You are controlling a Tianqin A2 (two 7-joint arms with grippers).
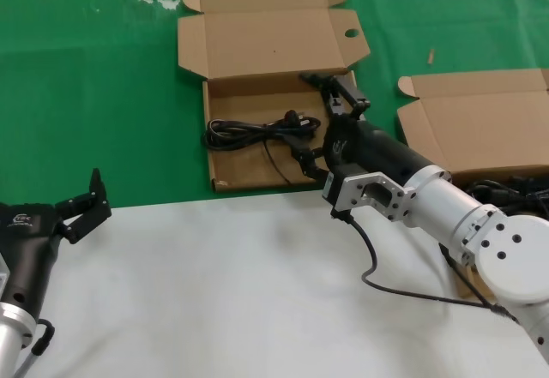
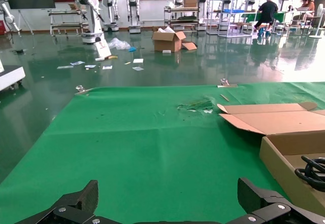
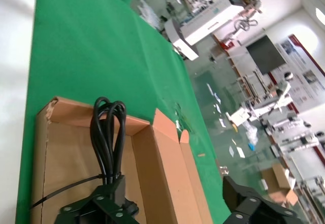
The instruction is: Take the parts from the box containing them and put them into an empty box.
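Note:
An open brown box (image 1: 249, 104) with a round hole in its lid tab lies mid-table on the green cloth. One coiled black cable (image 1: 253, 129) rests inside it. My right gripper (image 1: 319, 121) hovers open over that box's right end, and one finger sits by the cable's plug end. In the right wrist view the cable (image 3: 106, 132) runs under one finger (image 3: 101, 203), while the box wall lies between the jaws. A second open box (image 1: 480, 125) at the right holds more black cables (image 1: 515, 191). My left gripper (image 1: 81, 207) waits open at the near left.
White sheet (image 1: 214, 292) covers the near table, and green cloth (image 1: 86, 95) lies beyond it. My right arm's cable (image 1: 386, 288) trails over the white sheet. In the left wrist view the holed box (image 2: 284, 148) and its cable (image 2: 312, 170) show beyond my left gripper (image 2: 167, 203).

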